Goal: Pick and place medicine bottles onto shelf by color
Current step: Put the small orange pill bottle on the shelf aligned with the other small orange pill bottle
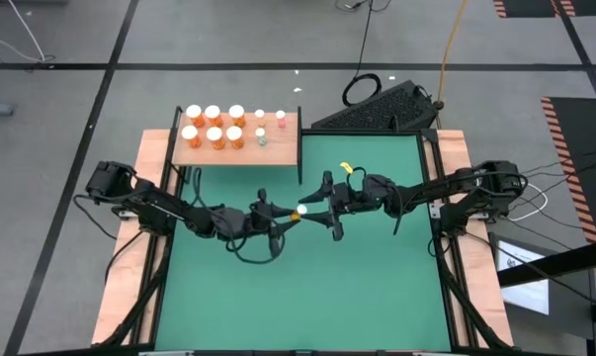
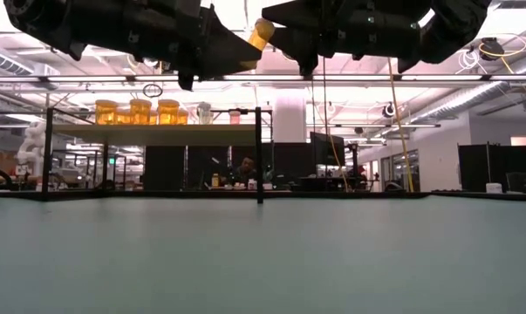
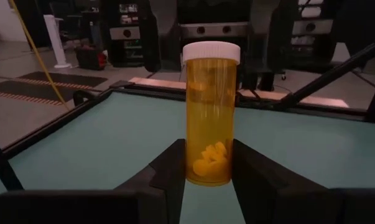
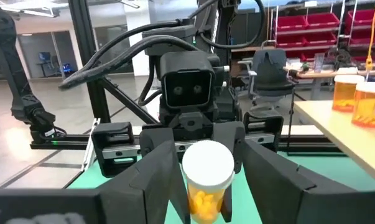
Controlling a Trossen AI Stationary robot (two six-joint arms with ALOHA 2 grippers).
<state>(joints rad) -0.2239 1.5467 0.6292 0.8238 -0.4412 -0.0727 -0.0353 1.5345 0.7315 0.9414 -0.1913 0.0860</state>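
Orange bottle between hands, shelf beyond.

Green mat on wooden table, black keyboard behind it, yellow cable hanging down, red bins on racks

Both arms reach inward from the sides of the high view and meet near the frame's centre, forearms raised and roughly level. The left gripper points right, its fingers clamped on the lower body of a bottle. The right gripper points left, its fingers standing either side of the bottle's cap; contact cannot be confirmed.
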